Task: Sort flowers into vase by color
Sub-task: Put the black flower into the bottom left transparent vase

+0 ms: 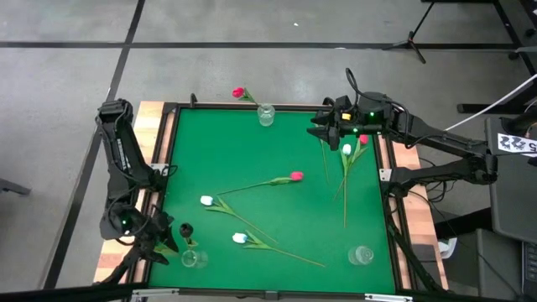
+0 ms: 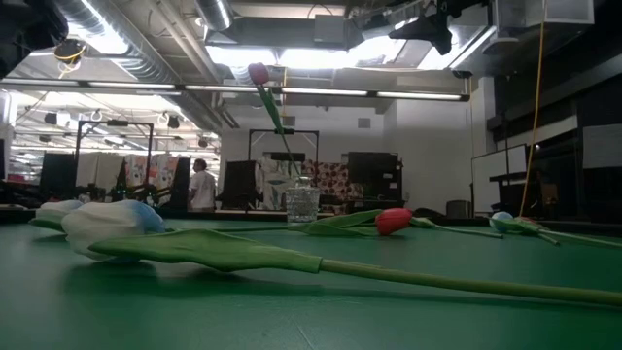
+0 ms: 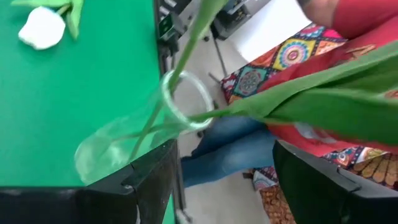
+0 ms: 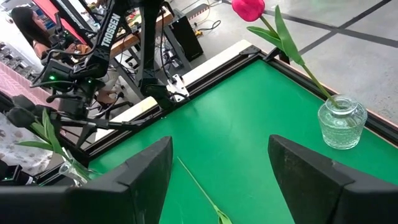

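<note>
My left gripper (image 1: 164, 238) (image 3: 224, 149) is open at the near left corner, beside a glass vase (image 1: 194, 259) (image 3: 140, 140) that holds a near-black tulip (image 1: 185, 229). Its stem (image 3: 186, 50) and a broad leaf (image 3: 323, 99) pass in front of the fingers. My right gripper (image 1: 322, 130) (image 4: 221, 143) is open above the far right of the table, next to a white tulip (image 1: 346, 149) and a red tulip (image 1: 362, 140) lying there. A far-edge vase (image 1: 266, 115) (image 4: 341, 124) holds a pink-red tulip (image 1: 239, 92) (image 4: 249, 7).
On the green mat lie a pink-red tulip (image 1: 296, 176) (image 2: 394, 221) and two white tulips (image 1: 206, 200) (image 1: 239, 238). An empty glass vase (image 1: 361, 254) stands near the near right corner. A raised black frame (image 1: 168, 151) edges the mat. A person (image 2: 201, 185) stands in the room beyond.
</note>
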### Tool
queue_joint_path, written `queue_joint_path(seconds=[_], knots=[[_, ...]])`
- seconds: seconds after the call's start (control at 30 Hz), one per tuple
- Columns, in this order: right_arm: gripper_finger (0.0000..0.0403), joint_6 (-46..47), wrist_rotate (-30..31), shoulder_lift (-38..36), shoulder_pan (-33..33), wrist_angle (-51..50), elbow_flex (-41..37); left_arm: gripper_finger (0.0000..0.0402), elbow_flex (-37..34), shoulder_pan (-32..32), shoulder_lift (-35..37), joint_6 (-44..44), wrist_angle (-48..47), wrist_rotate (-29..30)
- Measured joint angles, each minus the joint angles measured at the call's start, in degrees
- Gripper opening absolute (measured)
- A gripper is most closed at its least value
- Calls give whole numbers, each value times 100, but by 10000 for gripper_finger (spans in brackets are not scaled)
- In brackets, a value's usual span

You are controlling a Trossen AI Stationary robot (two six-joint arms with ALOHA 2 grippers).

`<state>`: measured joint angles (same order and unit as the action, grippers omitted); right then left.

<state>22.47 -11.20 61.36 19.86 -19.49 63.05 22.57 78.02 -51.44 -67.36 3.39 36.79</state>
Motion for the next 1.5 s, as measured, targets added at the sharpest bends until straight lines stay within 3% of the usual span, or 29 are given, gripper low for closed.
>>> queue_joint_path(seconds=[0.33, 0.77, 0.93, 1.1, 1.27, 1.5], knots=[[264, -75, 1, 0, 0, 0, 0, 258, 0, 0, 665, -792, -1029, -233], [264, -137, 2, 0, 4, 4, 0, 258, 0, 0, 2510, -1569, -2319, -402], [264, -137, 7, 0, 4, 8, 0, 258, 0, -94, 3093, -1660, -2457, 278], [264, -136, 11, 0, 6, 13, 0, 258, 0, -228, 3176, -1649, -2735, 840], [264, -63, 141, 0, 4, 9, 0, 258, 0, -480, 3125, -1784, -2781, 2153], [264, 71, 1065, 0, 4, -144, 0, 258, 0, -991, 3131, -992, -2848, 4172]])
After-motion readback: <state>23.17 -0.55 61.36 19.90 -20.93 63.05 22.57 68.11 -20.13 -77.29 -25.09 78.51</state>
